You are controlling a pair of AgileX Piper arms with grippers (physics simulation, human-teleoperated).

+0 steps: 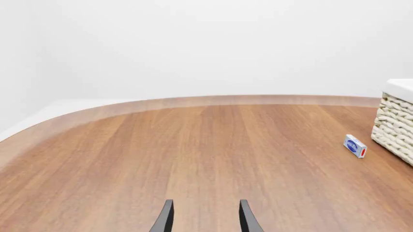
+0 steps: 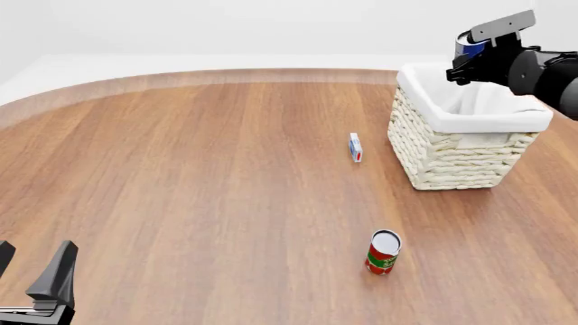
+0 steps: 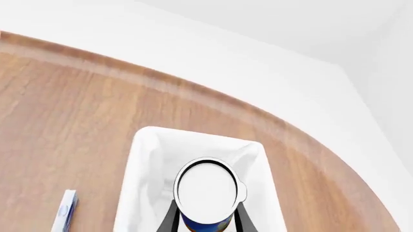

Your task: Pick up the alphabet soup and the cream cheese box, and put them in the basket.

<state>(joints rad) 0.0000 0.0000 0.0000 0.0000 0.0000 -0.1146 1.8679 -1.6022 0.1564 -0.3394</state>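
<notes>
My right gripper (image 2: pixel 470 55) is shut on the alphabet soup (image 2: pixel 470 46) and holds it above the basket (image 2: pixel 451 162) at the table's far right. From the right wrist camera the can's silver-white top (image 3: pixel 207 191) hangs over the white-lined basket (image 3: pixel 148 183), gripped between the dark fingers. The cream cheese box (image 2: pixel 355 147) lies on the wood just left of the basket, also seen as the small blue and white box (image 1: pixel 355 146) beside the basket wall (image 1: pixel 395 125) and as the thin box (image 3: pixel 65 210). My left gripper (image 2: pixel 32 267) stands open at the near left, fingers (image 1: pixel 164 217) apart.
A red-and-green labelled can (image 2: pixel 383 251) stands upright in front of the basket, toward the near side. The wooden table (image 2: pixel 181 176) curves away at its far edge against a white wall.
</notes>
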